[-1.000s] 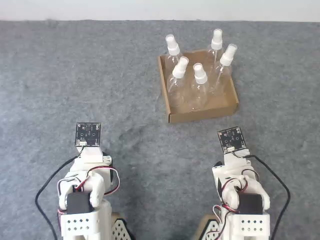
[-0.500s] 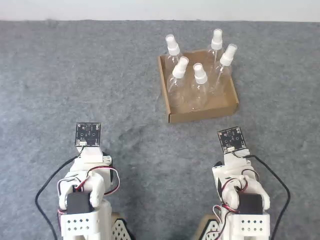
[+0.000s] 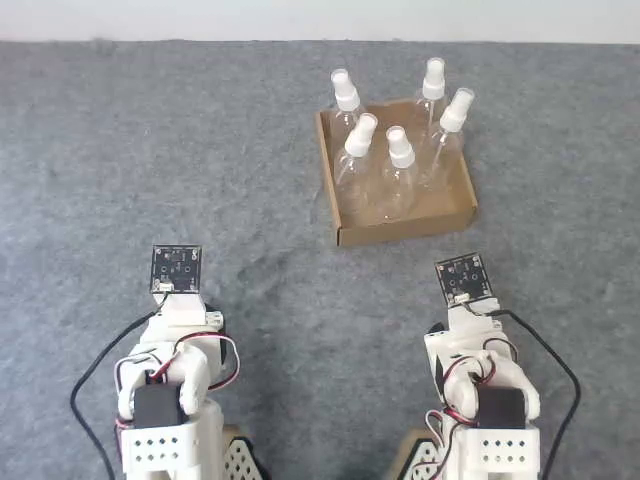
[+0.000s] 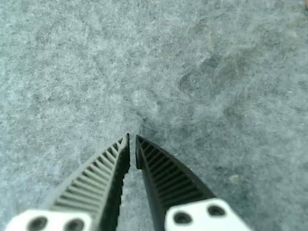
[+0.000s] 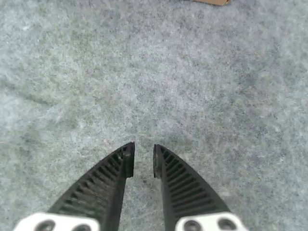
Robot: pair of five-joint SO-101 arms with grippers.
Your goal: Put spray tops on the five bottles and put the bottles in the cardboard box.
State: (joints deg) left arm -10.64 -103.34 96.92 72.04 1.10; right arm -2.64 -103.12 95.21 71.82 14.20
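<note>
Several clear bottles (image 3: 397,180) with white spray tops (image 3: 400,146) stand upright inside the cardboard box (image 3: 400,229) at the back right of the grey felt table. Both arms are drawn back at the near edge, far from the box. My left gripper (image 4: 132,138) hangs just above bare felt, shut with nothing in it. My right gripper (image 5: 143,148) is also over bare felt, its fingers drawn together to a narrow slit and holding nothing. A corner of the cardboard box (image 5: 211,1) shows beyond the right gripper.
The left arm (image 3: 170,370) and right arm (image 3: 480,390) sit folded at the near edge, with cables looping beside them. Grey felt (image 3: 150,150) covers the whole table around the box.
</note>
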